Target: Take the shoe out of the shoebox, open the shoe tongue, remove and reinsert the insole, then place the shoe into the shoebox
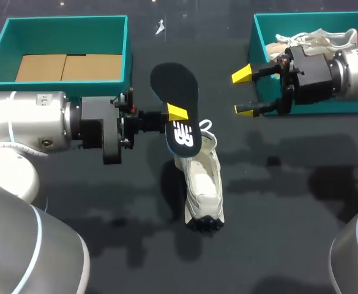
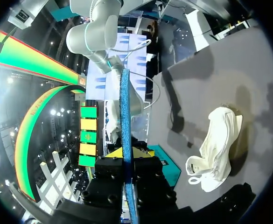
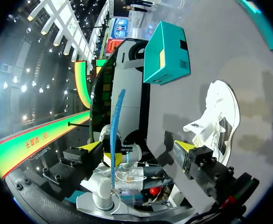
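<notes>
Two teal open shoeboxes: the left box (image 1: 127, 49) holds brown cardboard (image 1: 68, 67), the right box (image 1: 257, 37) one white laced shoe (image 1: 316, 37). A second white sneaker (image 1: 204, 184) lies on my dark worktop (image 1: 289, 184). My left end effector (image 1: 175, 116) is clamped on the single dark insole (image 1: 175, 86); my right end effector (image 1: 245, 92) has its fingers apart.

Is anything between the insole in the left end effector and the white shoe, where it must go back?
Nothing visible. The insole, clamped in the left end effector, reaches the collar of the shoe in the head view. The right end effector is open and well aside.
</notes>
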Motion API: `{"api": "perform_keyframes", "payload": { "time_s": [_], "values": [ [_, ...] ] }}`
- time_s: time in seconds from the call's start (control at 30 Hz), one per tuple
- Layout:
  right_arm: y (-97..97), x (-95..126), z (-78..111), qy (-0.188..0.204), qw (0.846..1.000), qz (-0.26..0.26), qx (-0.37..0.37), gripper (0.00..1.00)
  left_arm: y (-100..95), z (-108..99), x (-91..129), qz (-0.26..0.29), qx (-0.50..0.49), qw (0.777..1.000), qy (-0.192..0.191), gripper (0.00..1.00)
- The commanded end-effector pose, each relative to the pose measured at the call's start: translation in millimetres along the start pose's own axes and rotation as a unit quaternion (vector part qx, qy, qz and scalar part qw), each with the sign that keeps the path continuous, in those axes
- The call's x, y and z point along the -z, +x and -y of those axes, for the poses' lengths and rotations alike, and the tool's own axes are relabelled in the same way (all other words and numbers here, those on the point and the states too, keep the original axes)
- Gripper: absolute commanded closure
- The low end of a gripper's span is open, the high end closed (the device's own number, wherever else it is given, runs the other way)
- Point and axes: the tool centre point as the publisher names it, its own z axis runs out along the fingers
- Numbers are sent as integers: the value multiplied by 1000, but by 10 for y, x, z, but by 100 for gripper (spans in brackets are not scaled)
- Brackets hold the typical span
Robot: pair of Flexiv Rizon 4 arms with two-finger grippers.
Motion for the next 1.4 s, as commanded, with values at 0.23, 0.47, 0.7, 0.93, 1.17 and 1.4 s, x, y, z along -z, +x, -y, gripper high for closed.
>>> {"api": "perform_keyframes", "payload": {
  "time_s": [0.23, 0.47, 0.7, 0.93, 1.17, 1.4],
  "values": [
    [-51, -239, -87, 14, 1000, -9, 3, 0, 137, -184, -296, -4, -50, 999, -8, 100],
    [-51, -239, -87, 14, 1000, -9, 3, 0, 137, -184, -296, -4, -50, 999, -8, 100],
    [-64, -329, -75, 24, 1000, -5, 19, 0, 180, -232, -401, -5, -51, 999, -13, 100],
    [-76, -418, -9, 17, 999, -13, 45, 0, 247, -293, -551, -6, -50, 999, -16, 100],
    [-90, -501, 30, 12, 998, -20, 57, 0, 283, -344, -642, -9, -49, 998, -23, 100],
    [-68, -545, 64, 6, 998, -23, 59, 0, 334, -360, -725, -14, -50, 998, -27, 100]
  ]
}}
